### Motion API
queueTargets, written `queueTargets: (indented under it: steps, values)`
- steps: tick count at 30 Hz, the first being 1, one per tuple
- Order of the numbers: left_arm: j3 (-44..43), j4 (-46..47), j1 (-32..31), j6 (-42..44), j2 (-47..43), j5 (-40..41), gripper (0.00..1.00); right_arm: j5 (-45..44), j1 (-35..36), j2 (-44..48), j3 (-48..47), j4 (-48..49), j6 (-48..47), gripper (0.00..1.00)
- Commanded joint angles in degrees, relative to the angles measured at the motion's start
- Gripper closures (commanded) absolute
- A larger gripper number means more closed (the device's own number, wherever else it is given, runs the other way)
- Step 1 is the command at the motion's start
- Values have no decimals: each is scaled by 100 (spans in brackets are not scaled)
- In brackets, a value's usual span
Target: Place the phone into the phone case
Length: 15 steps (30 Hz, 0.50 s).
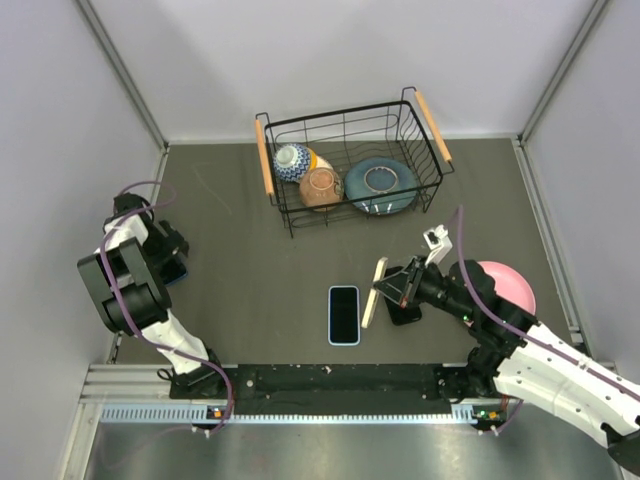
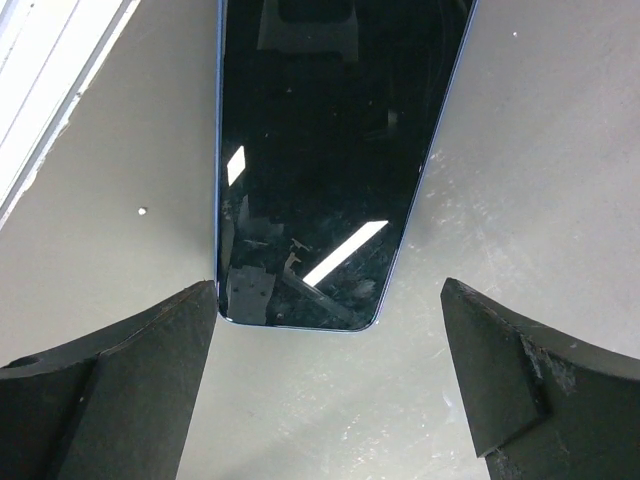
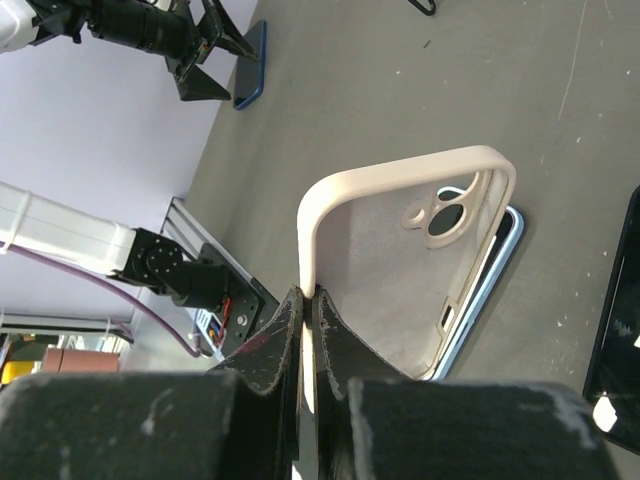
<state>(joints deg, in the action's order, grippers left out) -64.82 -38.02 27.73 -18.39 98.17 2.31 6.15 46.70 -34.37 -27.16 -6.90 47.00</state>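
A cream phone case [image 3: 400, 270] is held up in the air on its side, and my right gripper [image 3: 309, 293] is shut on its rim. From above, the phone case [image 1: 375, 292] is just right of a phone [image 1: 343, 314] with a black screen and a pale blue edge, lying flat. That phone's edge [image 3: 500, 262] shows behind the case. At the far left my left gripper [image 1: 170, 258] is low over a second, blue-edged phone [image 1: 179, 273]. Its fingers stand open either side of the near end of that phone [image 2: 320, 170], which lies flat on the table.
A black wire basket [image 1: 350, 115] at the back holds two bowls and a blue plate. A pink bowl [image 1: 508, 283] sits to the right, behind my right arm. A dark phone-like slab [image 1: 405, 313] lies under the right gripper. Grey walls close in both sides.
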Motion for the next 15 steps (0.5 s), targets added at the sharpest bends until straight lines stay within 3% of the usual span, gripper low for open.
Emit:
queueTargets:
  steps: [1,8,15]
  values:
    - [57,190,49,222,193,-204,1,-53,6,149,-369,-39,-148,100]
    - [39,76,57,240,238,-204,1,-263,6,422,-352,-198,-262,100]
    - [128,-47,49,222,9,419,1,-369,6,536,-606,-505,-568,100]
